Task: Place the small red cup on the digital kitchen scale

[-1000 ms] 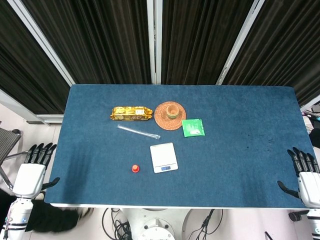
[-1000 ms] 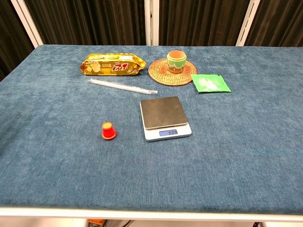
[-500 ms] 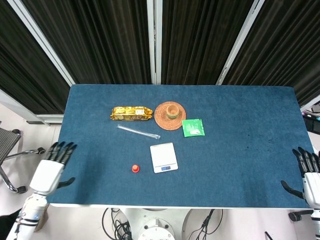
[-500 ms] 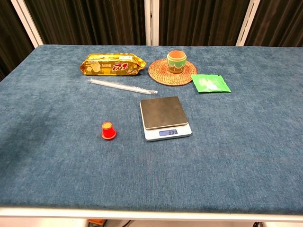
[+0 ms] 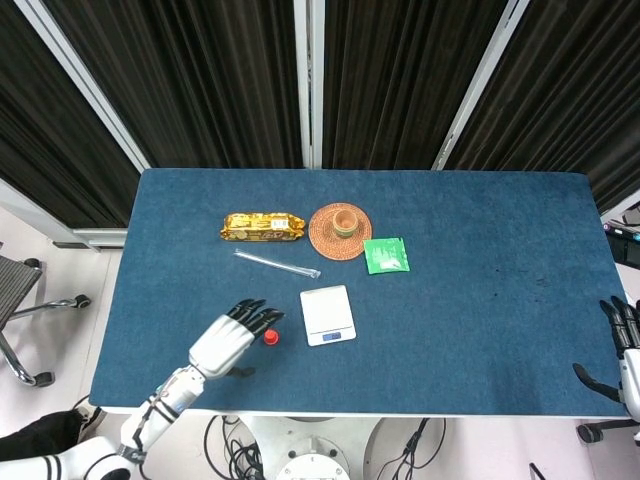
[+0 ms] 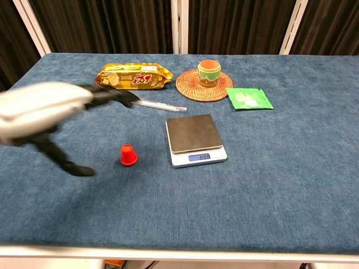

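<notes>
The small red cup (image 5: 270, 337) (image 6: 128, 155) stands upside down on the blue table, just left of the digital kitchen scale (image 5: 327, 314) (image 6: 195, 139). My left hand (image 5: 231, 339) (image 6: 50, 109) hovers over the table left of the cup, fingers spread and holding nothing; its fingertips come close to the cup in the head view. It is motion-blurred in the chest view. My right hand (image 5: 626, 345) shows only at the far right table edge in the head view, fingers apart and empty.
Behind the scale lie a clear straw (image 5: 276, 263) (image 6: 146, 102), a gold snack packet (image 5: 262, 226) (image 6: 133, 77), a woven coaster with a small pot (image 5: 340, 230) (image 6: 206, 79) and a green sachet (image 5: 386, 255) (image 6: 248, 98). Dark curtains hang behind the table.
My left hand has swung in from beyond the table's left edge to just left of the red cup. The right hand has drifted slightly outward. Cup and scale have not moved.
</notes>
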Tool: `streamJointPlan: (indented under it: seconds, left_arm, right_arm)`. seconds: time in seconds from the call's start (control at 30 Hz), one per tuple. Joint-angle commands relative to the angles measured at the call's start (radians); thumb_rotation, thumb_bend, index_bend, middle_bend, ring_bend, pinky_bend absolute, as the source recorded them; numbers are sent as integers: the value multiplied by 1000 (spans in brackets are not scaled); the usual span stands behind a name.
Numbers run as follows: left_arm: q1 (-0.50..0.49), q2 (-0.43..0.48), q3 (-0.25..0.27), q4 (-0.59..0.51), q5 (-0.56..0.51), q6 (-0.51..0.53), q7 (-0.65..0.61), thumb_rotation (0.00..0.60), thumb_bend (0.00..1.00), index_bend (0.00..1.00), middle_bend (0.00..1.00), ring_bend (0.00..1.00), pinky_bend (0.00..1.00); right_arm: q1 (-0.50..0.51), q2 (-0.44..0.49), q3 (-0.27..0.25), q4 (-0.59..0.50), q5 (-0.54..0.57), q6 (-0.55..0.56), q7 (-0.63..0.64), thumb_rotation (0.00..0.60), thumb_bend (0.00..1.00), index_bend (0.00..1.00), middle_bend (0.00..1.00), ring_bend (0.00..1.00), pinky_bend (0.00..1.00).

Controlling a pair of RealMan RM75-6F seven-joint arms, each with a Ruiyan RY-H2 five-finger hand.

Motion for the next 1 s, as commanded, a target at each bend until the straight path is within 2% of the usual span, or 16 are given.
streamJointPlan:
  seconds: [0.03, 0.2, 0.43, 0.8, 1.0]
  left_arm:
    - [-43, -65, -21, 54, -56, -45, 44, 600, 119, 182, 210, 120, 251]
    - [-61, -122, -26, 117, -98, -51, 53, 600, 143, 244, 261, 173, 327]
    - [-78, -174, -18, 203, -123, -40, 84, 600, 167, 279, 311, 222, 388]
    - [-90, -183, -9, 227, -176, -40, 124, 600, 252, 403, 463, 434, 604]
    - [-105, -185, -5, 225, -204, -56, 133, 600, 297, 460, 523, 498, 655]
  right_arm:
    - [-4, 4, 2, 4, 6, 3, 9, 600, 107, 0, 0, 0, 0]
    - [-8, 4, 5, 18, 19, -6, 26, 600, 110, 0, 0, 0, 0]
    - [-6, -1, 8, 30, 27, -17, 34, 600, 119, 0, 0, 0, 0]
    - [4, -11, 11, 44, 40, -51, 34, 600, 125, 0, 0, 0, 0]
    - [8, -12, 14, 43, 46, -61, 32, 600, 126, 0, 0, 0, 0]
